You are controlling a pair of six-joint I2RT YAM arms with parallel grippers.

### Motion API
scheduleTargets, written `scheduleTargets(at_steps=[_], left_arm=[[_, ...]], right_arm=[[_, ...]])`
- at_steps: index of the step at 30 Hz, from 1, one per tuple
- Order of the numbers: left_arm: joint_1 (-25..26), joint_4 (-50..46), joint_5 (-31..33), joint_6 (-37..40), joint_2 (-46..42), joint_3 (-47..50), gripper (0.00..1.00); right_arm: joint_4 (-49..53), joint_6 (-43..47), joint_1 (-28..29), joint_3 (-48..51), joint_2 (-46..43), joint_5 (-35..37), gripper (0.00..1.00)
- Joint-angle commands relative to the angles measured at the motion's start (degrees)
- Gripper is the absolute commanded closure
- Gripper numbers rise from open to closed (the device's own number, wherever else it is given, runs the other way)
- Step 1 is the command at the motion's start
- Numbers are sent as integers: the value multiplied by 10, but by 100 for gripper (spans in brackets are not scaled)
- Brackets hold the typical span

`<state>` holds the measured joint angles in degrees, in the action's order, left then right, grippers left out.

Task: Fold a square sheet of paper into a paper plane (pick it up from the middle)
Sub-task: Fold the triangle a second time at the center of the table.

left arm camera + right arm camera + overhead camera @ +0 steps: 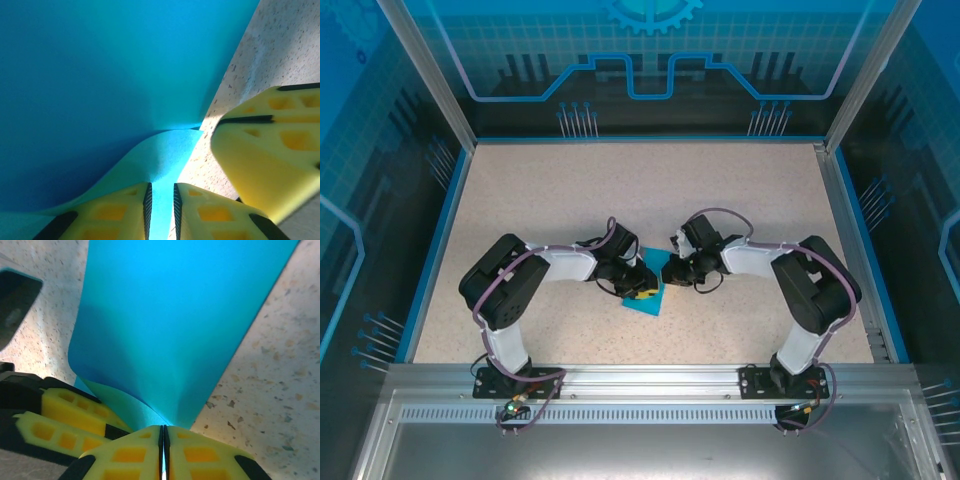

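Teal square sheet of paper (647, 291) lies at table centre, just toward 6 o'clock, part-lifted and curling; its long axis runs roughly 1 to 7 o'clock in top view. Left gripper (162, 210), jaws narrow, is about to pinch a curled edge of the sheet. Right gripper (163, 452), jaws pressed together, nips another edge; sheet rises steeply from it. Both wrists crowd the sheet from 9 and 3 o'clock, hiding much of it. Speckled table (740, 190) around, blue-lit enclosure walls (650, 60) beyond.

You've got a speckled beige tabletop (570, 180) with blue edging, aluminium posts (425, 70) at 11 and 1 o'clock, and blue circuit-pattern wall panels (650, 50).
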<state>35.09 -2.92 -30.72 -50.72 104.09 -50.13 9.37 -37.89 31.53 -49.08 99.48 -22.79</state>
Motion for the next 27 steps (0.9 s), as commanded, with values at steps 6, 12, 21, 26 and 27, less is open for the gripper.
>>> scheduleTargets(at_steps=[6, 12, 21, 26, 27], left_arm=[[0, -24, 21, -2, -3, 0, 78], [0, -25, 21, -1, -4, -1, 79], [0, -25, 21, 0, -5, 0, 80], [0, -27, 21, 1, -10, 0, 79], [0, -28, 20, 3, -13, -2, 79]], right_arm=[[-1, 2, 6, 4, 5, -15, 90], [-2, -1, 8, 6, -14, -18, 90], [-7, -6, 17, -4, 35, -26, 90], [29, -1, 18, -8, 40, 7, 91], [42, 2, 18, -10, 40, 18, 91]])
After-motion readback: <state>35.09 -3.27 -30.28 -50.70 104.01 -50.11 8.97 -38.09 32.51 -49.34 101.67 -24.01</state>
